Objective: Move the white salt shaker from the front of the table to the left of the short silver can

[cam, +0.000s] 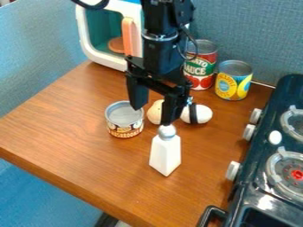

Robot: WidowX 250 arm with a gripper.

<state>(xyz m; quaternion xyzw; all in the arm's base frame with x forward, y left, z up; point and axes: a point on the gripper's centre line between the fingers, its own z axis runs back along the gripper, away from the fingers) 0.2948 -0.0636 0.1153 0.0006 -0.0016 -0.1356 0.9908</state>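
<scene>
Gripper: black two-finger gripper (153, 114), fingers parted, nothing visibly clamped; you have it above the middle of the wooden counter (77, 137).
Pale rounded thing: a small cream piece (155, 111) seen in the gap between your fingertips; whether either finger touches it, you cannot tell from this slant.
Banded white thing: a rounded piece (202, 114) with a dark strip across it, lying just to the right of the gripper.
Shaker: white, tapering body with a silvery cap (165, 153), upright, toward you from the gripper; one fingertip appears just above the cap, contact uncertain.
Short can: low tin with a plain metal lid (125, 119), upright, just left of the cream piece.
Red can: tall, with a red and green label (201, 66), upright at the back.
Yellow can: yellow and blue label (233, 82), upright, just beside the red one.
Toy oven: white casing, orange handle (128, 37), at the back left.
Stove: dark top with ringed burners (290, 173) and pale knobs (232, 170), along the right.
Step in hand: by your evidence, positioning with an unloaded gripper; no grasp looks made.
Next move's demands: any descent from here would call for you to settle fingertip height and line first, as the shaker's cap and short can leave little side room, and a nudge could tip the shaker.
</scene>
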